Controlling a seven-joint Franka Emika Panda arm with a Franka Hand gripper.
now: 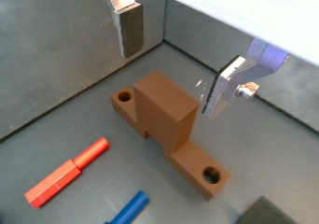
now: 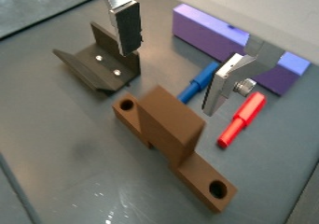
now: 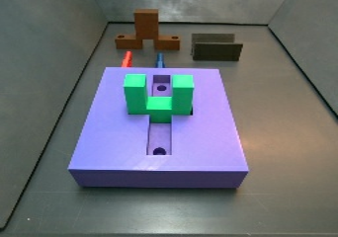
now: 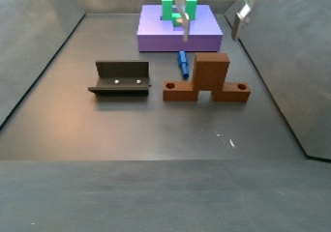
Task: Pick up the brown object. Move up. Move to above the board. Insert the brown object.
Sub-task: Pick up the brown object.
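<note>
Below the wrist cameras, both wrist views show the gripper (image 1: pixel 174 55) spread wide above the brown object (image 1: pixel 169 130), not touching. Both side views show the brown object (image 4: pixel 207 79) on the counter (image 4: pixel 155 130), well apart from the board (image 3: pixel 158 122); nothing picked up yet.

You are looking at a dark grey floor (image 4: pixel 116 130), flat and matt, with a few small bright glints of light near its middle. Low grey walls rise along every edge of the desk. In a side view the left wall (image 3: pixel 53 73) and right wall (image 3: pixel 310 53) are plain and paler than the floor, and the wall at the far edge (image 3: pixel 199 2) is mottled grey. The light is even and soft, with only faint shadows.
</note>
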